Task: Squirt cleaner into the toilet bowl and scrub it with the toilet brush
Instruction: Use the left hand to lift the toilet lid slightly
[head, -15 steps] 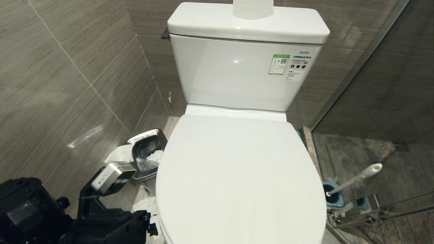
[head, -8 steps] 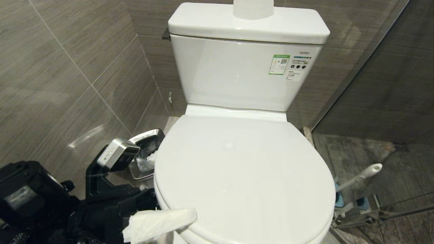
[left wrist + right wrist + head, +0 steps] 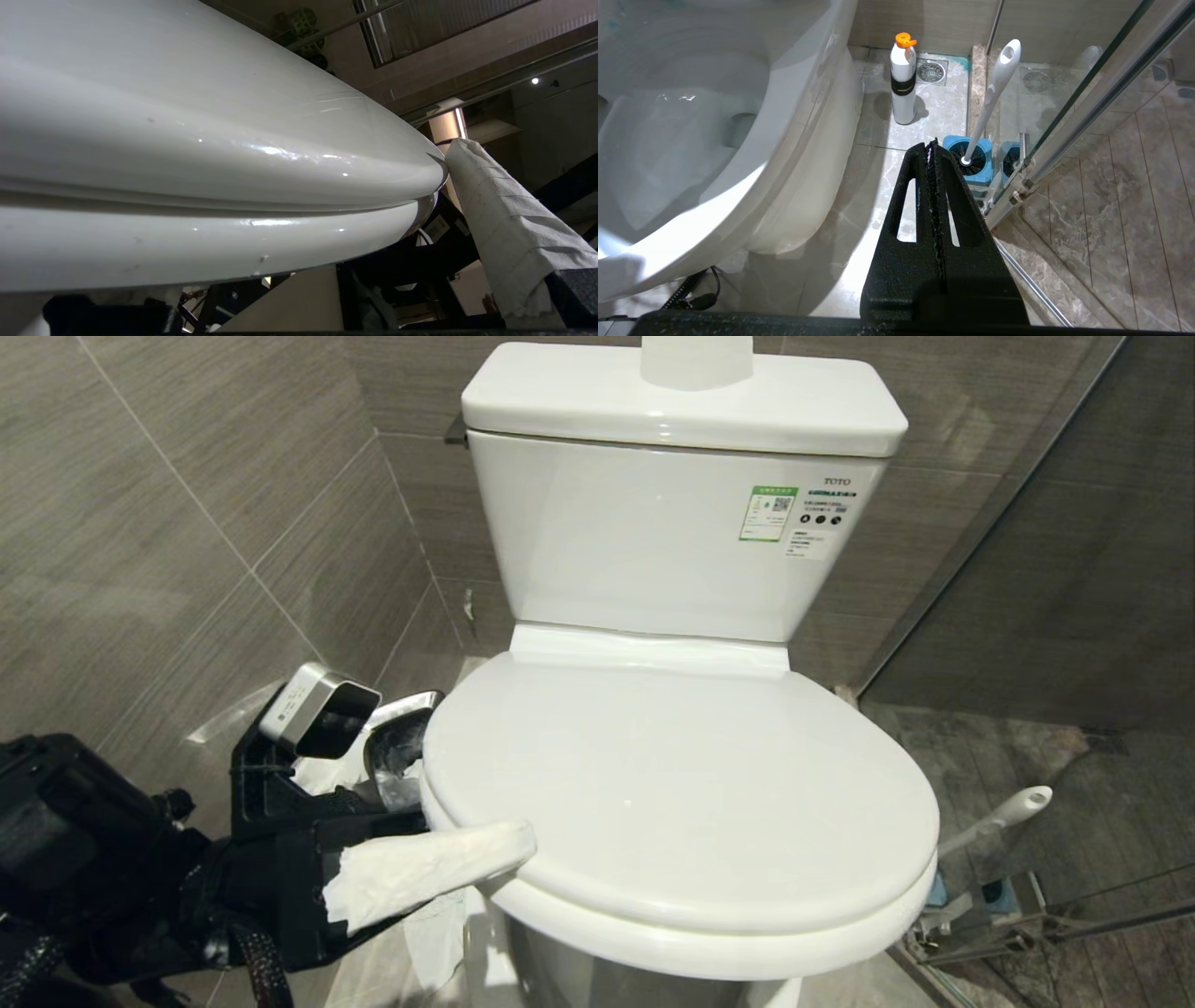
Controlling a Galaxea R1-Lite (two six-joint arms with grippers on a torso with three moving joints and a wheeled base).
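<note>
The white lid (image 3: 672,784) and the seat under it are tilted up at the front. My left gripper (image 3: 485,868) stands open around their near-left edge. Its tissue-wrapped finger (image 3: 420,873) lies against the lid's rim (image 3: 434,172), and the other finger is under the seat. The toilet bowl (image 3: 691,154) shows from outside; its inside is in view too. The toilet brush (image 3: 994,821) (image 3: 994,88) stands in its blue holder (image 3: 971,161) on the floor to the right. The cleaner bottle (image 3: 903,79), white with an orange cap, stands behind it. My right gripper (image 3: 931,144) hangs shut and empty above the floor.
A steel waste bin (image 3: 397,747) with paper in it sits between the toilet and the tiled left wall. A glass shower partition (image 3: 1027,569) closes the right side. The tank (image 3: 672,541) carries a white object (image 3: 695,359). A floor drain (image 3: 930,71) lies behind the bottle.
My left gripper has risen at the toilet's near-left edge. The front of the lid and seat has lifted with it. The tissue-wrapped finger has come into view.
</note>
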